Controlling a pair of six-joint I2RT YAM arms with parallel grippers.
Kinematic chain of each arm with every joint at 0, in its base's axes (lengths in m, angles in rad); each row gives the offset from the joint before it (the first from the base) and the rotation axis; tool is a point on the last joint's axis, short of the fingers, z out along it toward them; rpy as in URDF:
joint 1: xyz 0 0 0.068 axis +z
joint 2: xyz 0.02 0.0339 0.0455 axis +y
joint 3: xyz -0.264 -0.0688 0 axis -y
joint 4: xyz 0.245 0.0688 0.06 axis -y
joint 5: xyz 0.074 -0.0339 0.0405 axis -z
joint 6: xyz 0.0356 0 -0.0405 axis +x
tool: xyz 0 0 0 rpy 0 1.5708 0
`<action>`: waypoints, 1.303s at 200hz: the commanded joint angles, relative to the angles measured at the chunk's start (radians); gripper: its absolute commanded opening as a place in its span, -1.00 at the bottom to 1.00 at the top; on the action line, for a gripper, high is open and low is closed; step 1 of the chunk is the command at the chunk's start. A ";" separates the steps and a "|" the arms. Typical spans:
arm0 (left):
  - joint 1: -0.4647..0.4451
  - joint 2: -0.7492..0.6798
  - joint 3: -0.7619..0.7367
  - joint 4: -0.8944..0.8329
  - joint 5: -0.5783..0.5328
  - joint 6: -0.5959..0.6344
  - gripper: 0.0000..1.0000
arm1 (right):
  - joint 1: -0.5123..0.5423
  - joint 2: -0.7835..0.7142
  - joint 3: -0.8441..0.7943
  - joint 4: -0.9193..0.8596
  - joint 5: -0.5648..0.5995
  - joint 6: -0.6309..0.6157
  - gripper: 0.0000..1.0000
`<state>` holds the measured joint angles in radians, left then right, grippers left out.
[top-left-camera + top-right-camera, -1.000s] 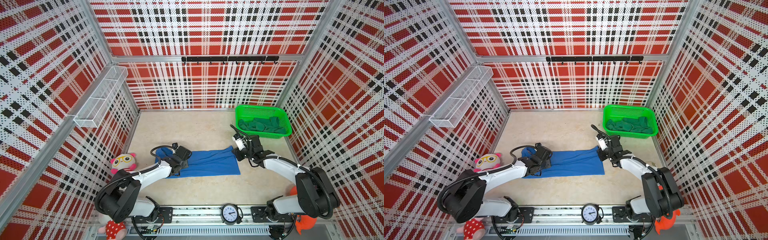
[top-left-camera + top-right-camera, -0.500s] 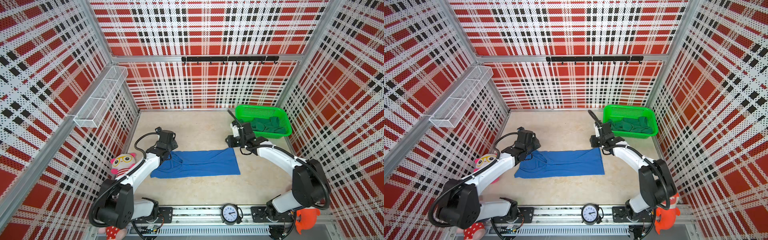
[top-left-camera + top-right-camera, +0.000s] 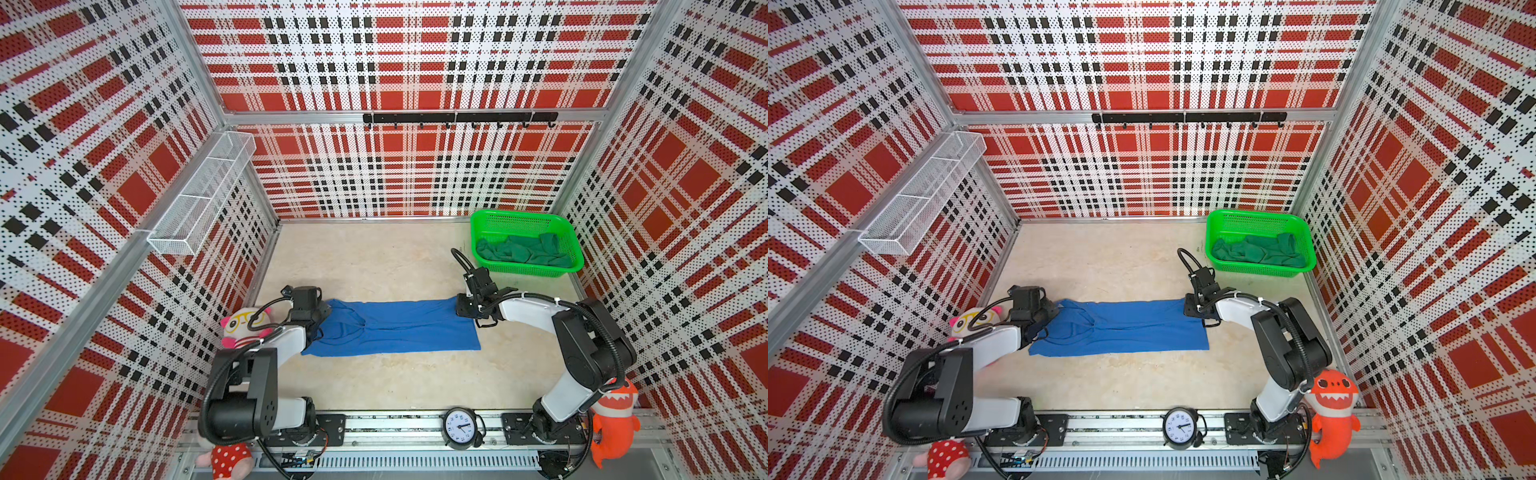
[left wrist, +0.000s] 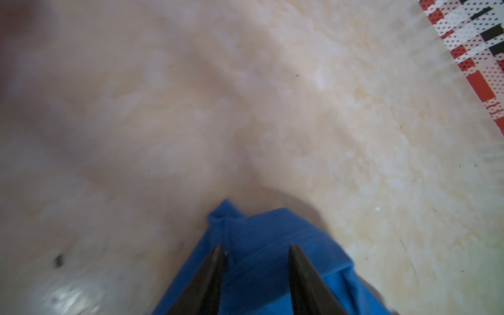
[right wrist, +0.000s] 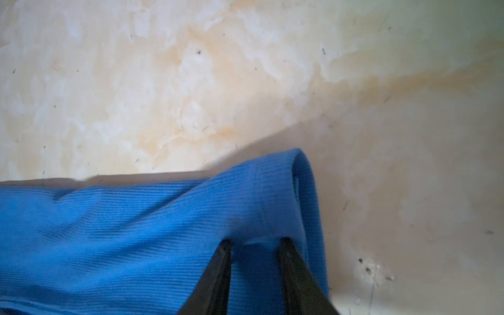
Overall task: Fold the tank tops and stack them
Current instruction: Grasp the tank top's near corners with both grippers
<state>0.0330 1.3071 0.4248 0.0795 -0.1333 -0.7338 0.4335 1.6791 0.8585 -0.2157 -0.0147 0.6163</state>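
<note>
Basket near right arm, plush beside left arm; both jaws parted at blue top's ends.

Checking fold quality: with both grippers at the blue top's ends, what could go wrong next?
1. The left gripper straddles only a narrow bunched end of the blue tank top; it may slip free.
2. The right gripper sits at a curled hem corner, so it might catch one layer.
3. Creases near its neckline could get folded in.
</note>
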 commanded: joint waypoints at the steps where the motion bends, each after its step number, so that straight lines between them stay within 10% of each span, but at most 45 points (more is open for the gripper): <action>1: 0.030 -0.137 -0.027 0.004 -0.022 -0.035 -0.17 | -0.014 -0.003 -0.056 -0.009 0.028 0.043 -0.31; 72: 0.074 -0.267 0.128 -0.195 -0.038 0.090 -0.09 | -0.014 -0.163 -0.058 0.013 0.039 -0.056 -0.25; 136: -0.179 0.066 0.302 -0.377 -0.106 0.215 0.26 | 0.022 -0.075 0.015 0.000 -0.056 -0.070 -0.33; 260: 0.098 0.003 0.039 -0.122 0.111 0.113 0.00 | -0.079 -0.082 -0.166 0.053 0.022 0.072 -0.39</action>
<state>0.1028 1.3457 0.4873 -0.0628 -0.0216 -0.5884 0.3939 1.6230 0.7479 -0.0887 -0.0391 0.6685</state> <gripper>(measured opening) 0.491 0.308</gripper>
